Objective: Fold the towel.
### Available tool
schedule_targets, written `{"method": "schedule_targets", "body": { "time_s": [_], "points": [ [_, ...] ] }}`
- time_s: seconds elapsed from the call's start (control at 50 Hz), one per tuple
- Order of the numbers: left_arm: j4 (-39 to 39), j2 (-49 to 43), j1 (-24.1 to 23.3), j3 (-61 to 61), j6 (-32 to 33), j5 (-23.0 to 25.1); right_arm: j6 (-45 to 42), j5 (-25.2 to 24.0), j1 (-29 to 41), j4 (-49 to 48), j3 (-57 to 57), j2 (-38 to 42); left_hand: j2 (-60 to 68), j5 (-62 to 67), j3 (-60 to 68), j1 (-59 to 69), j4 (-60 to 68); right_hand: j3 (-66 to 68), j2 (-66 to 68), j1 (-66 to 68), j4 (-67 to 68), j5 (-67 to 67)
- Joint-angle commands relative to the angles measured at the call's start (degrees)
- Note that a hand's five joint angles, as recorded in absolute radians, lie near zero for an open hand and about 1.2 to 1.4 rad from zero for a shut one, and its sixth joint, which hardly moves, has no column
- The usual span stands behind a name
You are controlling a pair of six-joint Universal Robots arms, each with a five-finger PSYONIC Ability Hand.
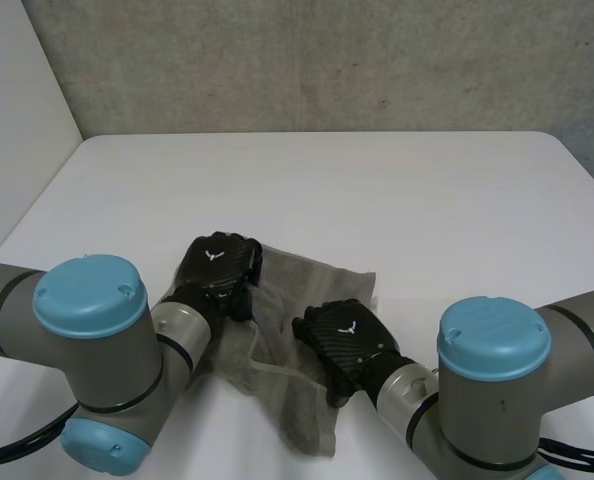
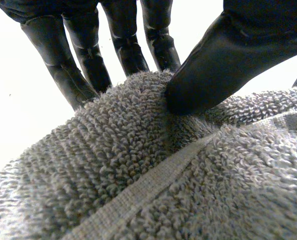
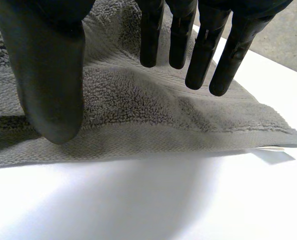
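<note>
- On the white table [image 1: 377,190], near its front edge, lies the grey towel [image 1: 312,285], rumpled, with one flap trailing toward the robot.
- Close over the towel, the left wrist view shows what the head view cannot: looped terry pile bunched into a hump [image 2: 128,120], with a flat woven band [image 2: 153,180] running across it.
- That same view shows the left hand [image 2: 228,55] pinching the hump. Its thumb tip presses into the pile on one side, and its fingers [image 2: 83,60] stand nearly straight just behind the hump on the other.
- From the right wrist view, the towel's hemmed edge [image 3: 153,142] lies flat on the table and runs out to a corner [image 3: 291,134].
- Over the towel near that edge hangs the right hand [image 3: 53,65], fingers [image 3: 223,55] straight and spread apart from the thumb, gripping nothing. Whether the tips touch the cloth cannot be told.
- On the back of each hand in the head view sits a small white emblem [image 1: 215,254], too small to read as writing.
- Seen from the head view, both hands are palm down on the towel, the left hand at its far left part and the right hand [image 1: 342,335] nearer its middle.
- Beside the towel, the left arm [image 1: 87,330] and right arm [image 1: 497,360] reach in from the near side, bent at blue-capped joints.
- Beyond the towel, past the table's far edge, stands a grey wall [image 1: 327,60].
</note>
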Motion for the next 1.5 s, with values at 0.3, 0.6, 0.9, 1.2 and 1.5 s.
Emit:
{"method": "schedule_targets", "body": {
  "time_s": [0.3, 0.6, 0.9, 1.2, 1.5],
  "points": [
    [4.22, 1.96, 1.13, -2.0, 2.88, 2.07, -0.32, -1.06, -3.88, 5.4, -0.56, -5.98, -7.18, -16.98, -9.91, -4.95, -9.33, -9.56, -9.01, -9.18, -9.73, -10.19],
    [4.4, 1.7, 1.39, -1.91, 3.15, 1.72, 18.65, -5.44, -4.06, 16.2, -6.97, -6.95, -7.18, -16.98, -9.91, -4.95, -9.33, -11.41, -10.86, -11.03, -11.58, -12.04],
    [4.84, 1.17, 1.39, -1.74, 3.24, 1.45, 23.59, -8.35, -1.16, 18.67, -10.32, -0.44, -7.18, -16.98, -9.91, -4.95, -9.33, -10.23, -9.68, -9.85, -10.4, -10.86],
    [4.92, 2.05, 1.31, -0.07, 3.32, 1.37, 22.36, 0.86, -0.36, 16.22, -14.87, 2.21, -7.18, -16.98, -9.91, -4.95, -9.33, 54.13, 54.68, 54.52, 53.97, 53.5],
    [6.15, 9.69, 1.4, 22.42, 5.7, 1.98, 4.43, 10.63, -10.91, -8.4, -14.18, -20.3, -7.18, -16.98, -9.91, -4.95, -9.33, 54.13, 54.68, 54.52, 53.97, 53.5]
  ]
}}
